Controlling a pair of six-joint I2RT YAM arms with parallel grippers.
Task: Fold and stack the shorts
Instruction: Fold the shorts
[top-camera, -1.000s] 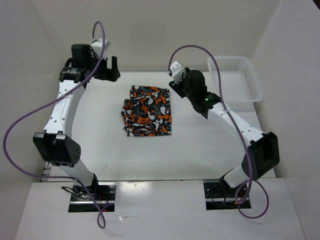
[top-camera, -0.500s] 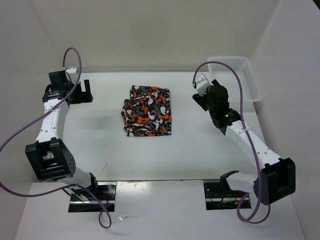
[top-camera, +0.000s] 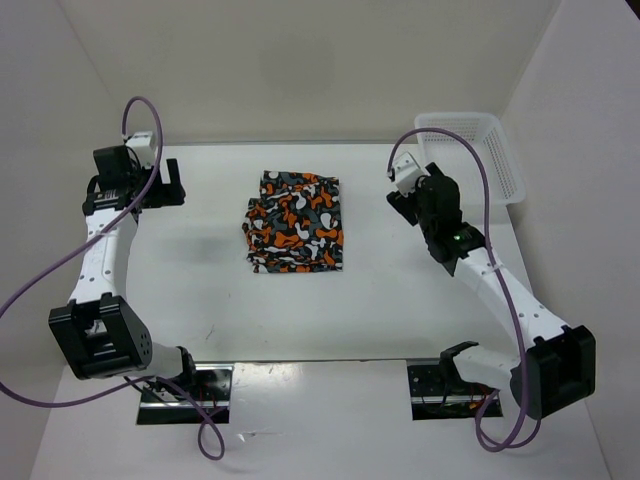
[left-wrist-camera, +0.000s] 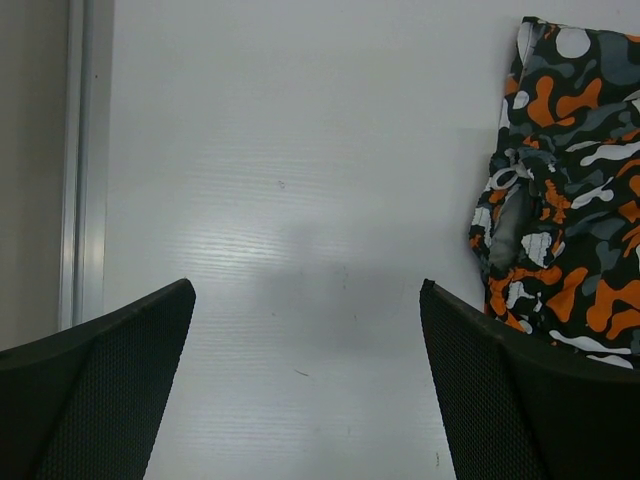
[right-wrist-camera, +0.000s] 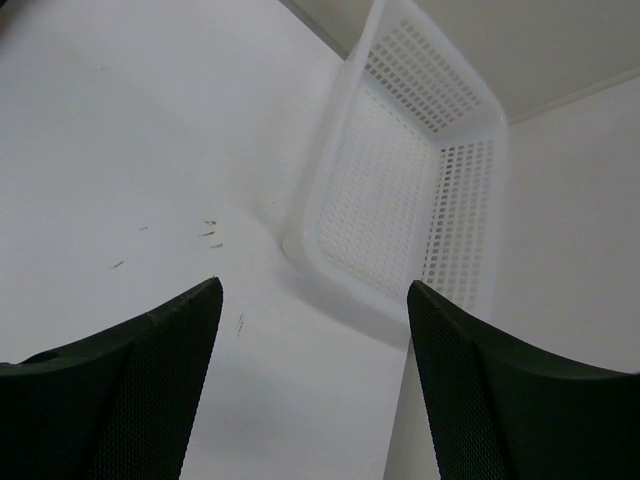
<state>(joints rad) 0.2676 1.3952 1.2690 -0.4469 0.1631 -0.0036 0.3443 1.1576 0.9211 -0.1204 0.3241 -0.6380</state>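
Observation:
The shorts (top-camera: 295, 222), in an orange, white, black and grey camouflage print, lie folded in a loose, uneven pile at the middle of the table. Their left edge shows at the right of the left wrist view (left-wrist-camera: 570, 180). My left gripper (top-camera: 171, 185) hovers well to the left of the pile, open, with only bare table between its fingers (left-wrist-camera: 305, 290). My right gripper (top-camera: 402, 200) is to the right of the pile, open and holding nothing (right-wrist-camera: 315, 285). It faces the basket.
A white plastic lattice basket (top-camera: 505, 165) stands at the back right corner of the table, just beyond the right gripper (right-wrist-camera: 400, 190). White walls close in the table at the left, back and right.
Both arms have drawn away from the shorts, the left to the far left, the right toward the basket. The right jaws have widened. The pile has not moved.

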